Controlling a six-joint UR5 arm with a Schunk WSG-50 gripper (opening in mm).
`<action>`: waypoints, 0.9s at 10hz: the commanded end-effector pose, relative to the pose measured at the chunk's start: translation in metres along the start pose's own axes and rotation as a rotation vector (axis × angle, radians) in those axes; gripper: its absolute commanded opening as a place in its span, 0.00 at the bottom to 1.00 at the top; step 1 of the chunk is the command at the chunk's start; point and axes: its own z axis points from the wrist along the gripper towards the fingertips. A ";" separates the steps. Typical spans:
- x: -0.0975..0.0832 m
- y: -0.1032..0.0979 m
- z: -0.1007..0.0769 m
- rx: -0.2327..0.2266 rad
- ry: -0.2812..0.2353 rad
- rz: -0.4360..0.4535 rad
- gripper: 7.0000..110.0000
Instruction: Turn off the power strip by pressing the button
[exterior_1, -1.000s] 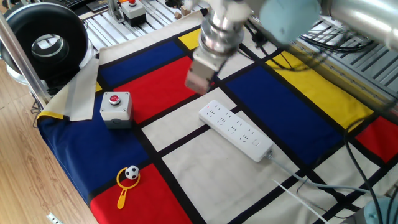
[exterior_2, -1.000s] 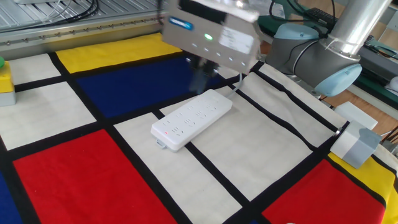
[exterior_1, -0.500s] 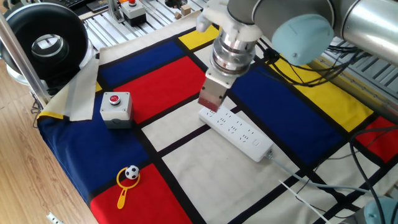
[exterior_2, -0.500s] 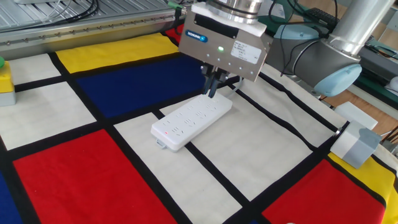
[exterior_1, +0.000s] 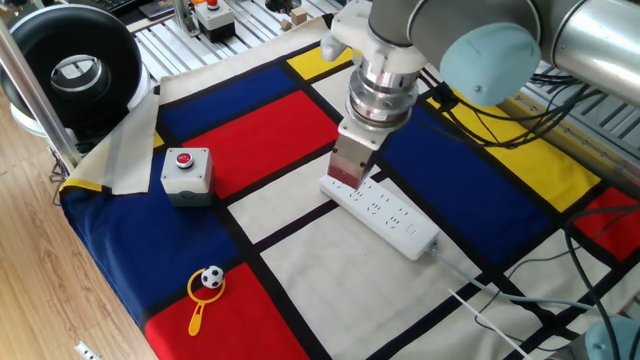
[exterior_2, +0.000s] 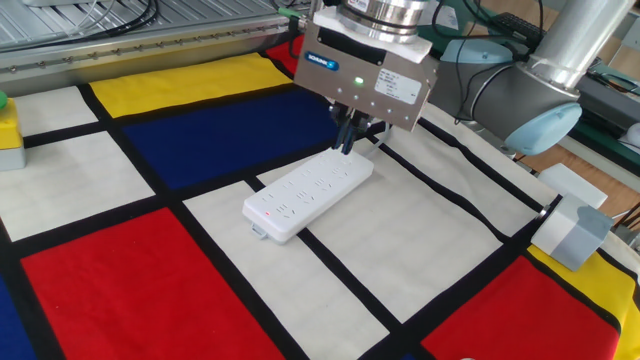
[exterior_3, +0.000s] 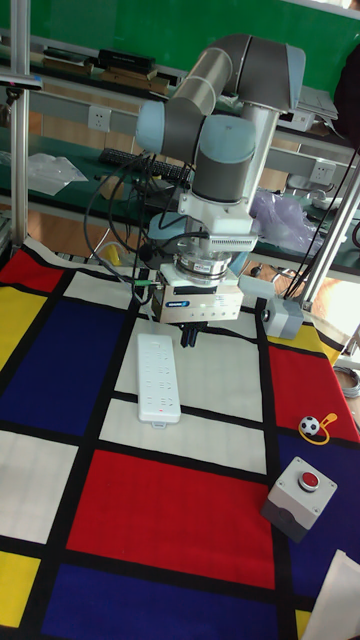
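On the tabletop (exterior_2: 420, 260) with its red, blue, yellow and white cloth, your hand (exterior_2: 349, 142) has dropped and slid from beside the strip (exterior_2: 308, 190) a second ago to hang over its far end, fingers pressed together into one narrow tip. The strip lies flat on a white panel, a long white bar with rows of socket holes and small red marks at its near end, cable (exterior_1: 490, 297) trailing off. The red button on its grey box is easy to pick out, and the hand's body hides the fingertips in one fixed view.
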 end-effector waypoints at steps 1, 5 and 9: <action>0.002 0.036 -0.003 -0.145 0.001 -0.039 0.00; 0.018 0.003 -0.001 -0.015 0.062 -0.138 0.00; 0.077 0.029 0.032 -0.110 0.056 -0.258 0.00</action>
